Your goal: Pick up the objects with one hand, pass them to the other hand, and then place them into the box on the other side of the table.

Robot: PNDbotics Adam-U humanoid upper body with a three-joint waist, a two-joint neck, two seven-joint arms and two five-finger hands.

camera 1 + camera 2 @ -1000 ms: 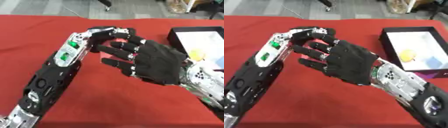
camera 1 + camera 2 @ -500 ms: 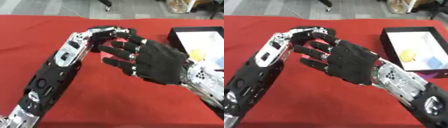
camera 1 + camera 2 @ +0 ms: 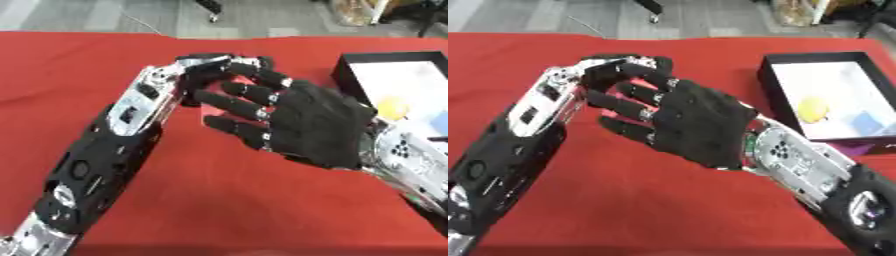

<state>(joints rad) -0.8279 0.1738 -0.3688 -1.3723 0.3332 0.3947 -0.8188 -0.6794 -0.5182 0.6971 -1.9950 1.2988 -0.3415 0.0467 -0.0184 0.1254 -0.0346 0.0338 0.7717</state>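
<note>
Hands met mid-surface: right hand [image 3: 697,125], fingers spread, covered the left hand [image 3: 206,67], whose state I couldn't tell; box [image 3: 773,82] held a yellow thing [image 3: 812,107] at the right edge.

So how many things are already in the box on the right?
2 in the box: a yellow round thing near its middle, and a blue flat piece just right of it. The right hand may hide more.

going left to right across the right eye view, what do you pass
left arm → right hand → box → yellow thing → blue thing, the last two inside the box
</note>
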